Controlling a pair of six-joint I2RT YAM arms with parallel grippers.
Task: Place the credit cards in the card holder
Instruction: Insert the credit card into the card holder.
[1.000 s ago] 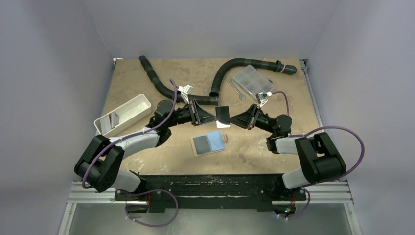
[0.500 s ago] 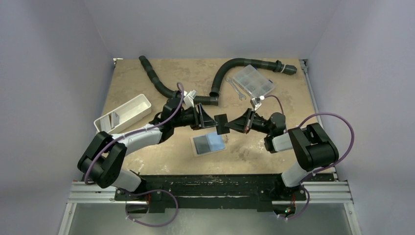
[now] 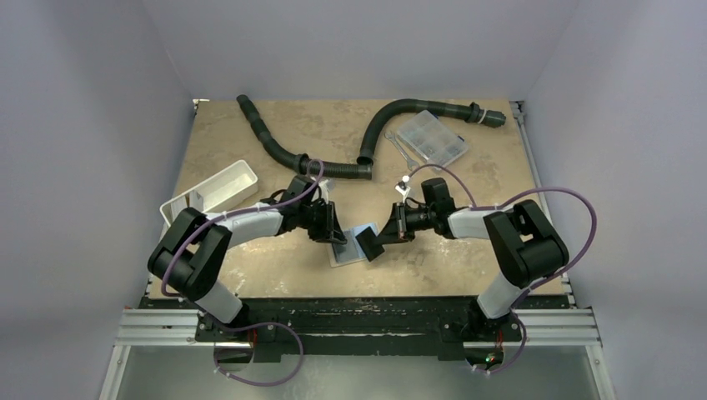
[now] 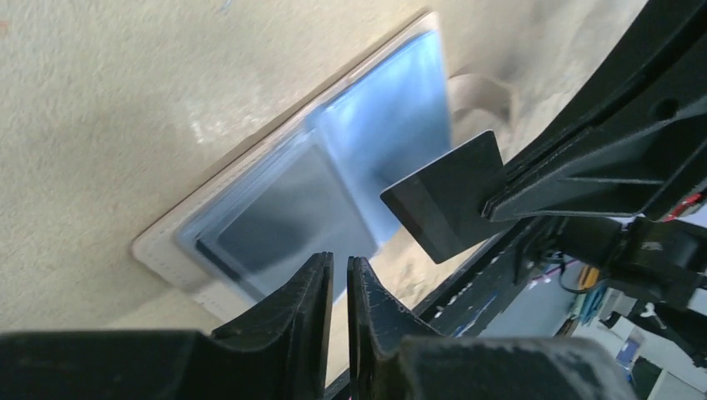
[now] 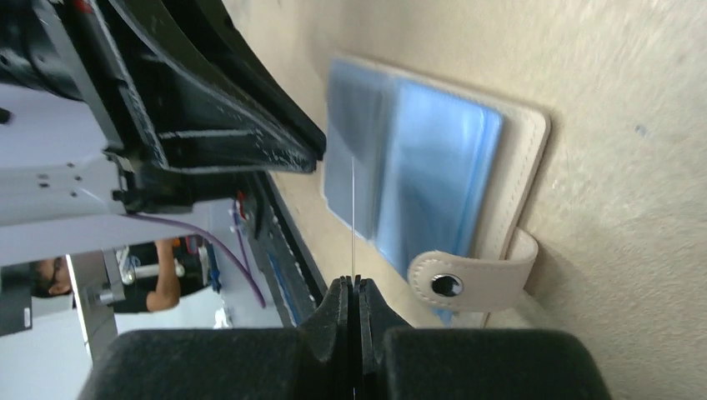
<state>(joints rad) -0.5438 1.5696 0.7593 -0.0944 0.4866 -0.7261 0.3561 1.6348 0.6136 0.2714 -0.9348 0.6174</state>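
Plainly, nearest my bases, my right gripper (image 5: 354,285) was clamped tight on one edge of a dark credit card (image 4: 446,196). It held the card tilted, with the free corner low over the open card holder (image 5: 521,142), which lay flat on the table (image 3: 250,267) between my arms. My left gripper (image 4: 339,262) had its fingers drawn almost together with nothing between them. It hung at the holder's left half, where a second dark card (image 4: 283,221) sat under the clear sleeve; I could not tell whether it touched. I judged the card light, thin, stiff and slick, so an edge pinch suited it, leaving the leading edge free, though it could pivot between my pads. The holder looked soft and light, likely to skid when pushed, so pressing down on its tan border or snap tab (image 5: 471,279) seemed the place to steady it. Its blue sleeves looked flimsy at the mouth. Farther back stood a white tray (image 3: 213,193), then black hoses (image 3: 275,146) and a clear compartment box (image 3: 431,139).
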